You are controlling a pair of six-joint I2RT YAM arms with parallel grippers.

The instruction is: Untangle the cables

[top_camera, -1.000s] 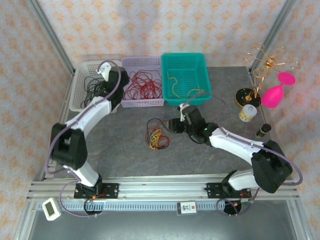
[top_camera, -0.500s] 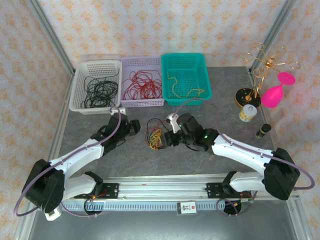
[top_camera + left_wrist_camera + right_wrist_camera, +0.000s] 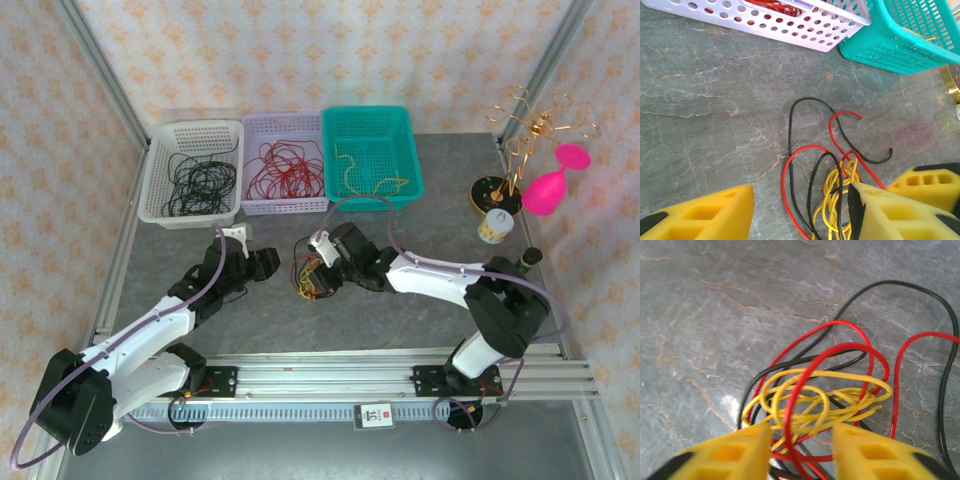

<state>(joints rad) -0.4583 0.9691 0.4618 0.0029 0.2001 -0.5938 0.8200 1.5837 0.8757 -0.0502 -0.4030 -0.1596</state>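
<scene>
The cables point(image 3: 312, 278) are a small tangle of yellow, red and black wire on the grey table, mid-front. In the right wrist view the cables point(image 3: 820, 400) have yellow loops bunched in the middle, with red and black loops spreading around them. My right gripper point(image 3: 802, 455) is open and straddles the tangle's near edge, a red strand and yellow strands running between its yellow fingers. My left gripper point(image 3: 800, 215) is open too, well above the table, with the cables point(image 3: 832, 192) lying close to its right finger. From above, the left gripper point(image 3: 265, 265) is left of the tangle and the right gripper point(image 3: 322, 265) over it.
At the back stand a white basket point(image 3: 160, 165) with black wires, a lilac basket point(image 3: 250, 135) with red wires and a teal basket point(image 3: 410, 150) with a yellow wire. A gold wire stand point(image 3: 520, 130), pink glass point(image 3: 552, 188), jar point(image 3: 495, 226) and small bottle point(image 3: 527, 262) stand at the right.
The left arm swung from the white basket down over the table left of the tangle. The right gripper moved left onto the tangle and its jaws narrowed.
</scene>
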